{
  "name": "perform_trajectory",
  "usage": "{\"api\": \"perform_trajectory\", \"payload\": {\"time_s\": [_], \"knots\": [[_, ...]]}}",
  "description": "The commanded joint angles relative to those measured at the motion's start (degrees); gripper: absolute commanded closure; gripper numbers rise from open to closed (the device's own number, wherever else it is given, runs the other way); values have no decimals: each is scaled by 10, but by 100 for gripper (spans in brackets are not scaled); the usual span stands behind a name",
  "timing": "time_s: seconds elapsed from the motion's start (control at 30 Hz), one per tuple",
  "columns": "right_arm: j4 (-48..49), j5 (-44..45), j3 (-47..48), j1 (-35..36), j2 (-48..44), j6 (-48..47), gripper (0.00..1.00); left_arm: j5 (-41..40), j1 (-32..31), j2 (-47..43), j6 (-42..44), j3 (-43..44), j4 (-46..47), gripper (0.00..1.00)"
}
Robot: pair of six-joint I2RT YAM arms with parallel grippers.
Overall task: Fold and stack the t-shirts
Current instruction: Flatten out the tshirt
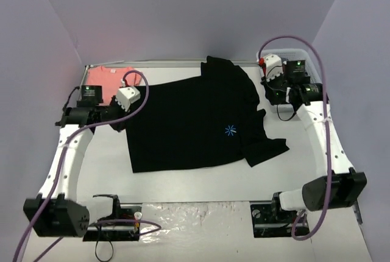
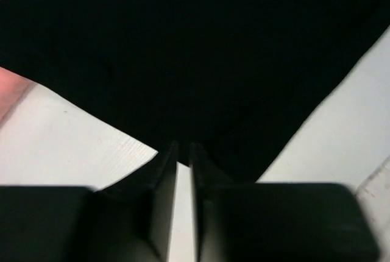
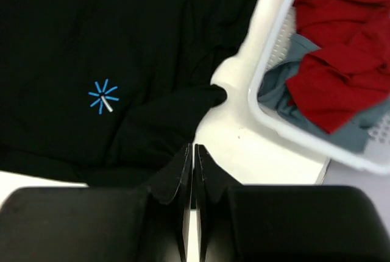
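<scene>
A large black t-shirt (image 1: 189,122) with a small blue starburst (image 1: 230,130) lies spread across the middle of the table. A salmon-pink t-shirt (image 1: 105,79) lies at the back left. My left gripper (image 1: 124,120) is at the black shirt's left edge. In the left wrist view its jaws (image 2: 183,147) stand a narrow slit apart with their tips at the black t-shirt (image 2: 195,42) hem; whether cloth is pinched there is hidden. My right gripper (image 1: 268,99) is at the shirt's right side, its jaws a narrow slit apart at the sleeve edge of the black t-shirt (image 3: 91,42).
A white plastic basket (image 1: 304,58) stands at the back right, its rim (image 3: 268,109) close to my right gripper, with red and grey-blue clothes (image 3: 341,42) inside. Purple walls enclose the table on three sides. Crinkled plastic film (image 1: 195,219) lies along the near edge between the arm bases.
</scene>
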Motion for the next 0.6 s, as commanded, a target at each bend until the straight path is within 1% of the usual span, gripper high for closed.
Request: {"api": "perform_trajectory", "payload": {"time_s": [0.0,0.07,0.1,0.27,0.43,0.57], "knots": [[33,-19,32,12,65,-4,100,-45,3,60,-86,-26,165,92],[33,-11,63,18,123,-7,100,-53,3,103,-104,-24,206,94],[33,-6,73,25,142,-7,100,-60,3,125,-112,-22,217,97],[30,45,133,46,258,3,100,-73,-10,176,-141,-8,264,98],[23,81,131,66,334,-5,100,-80,-19,214,-148,0,267,98],[23,96,110,66,365,-11,100,-99,-37,229,-139,-12,270,98]]}}
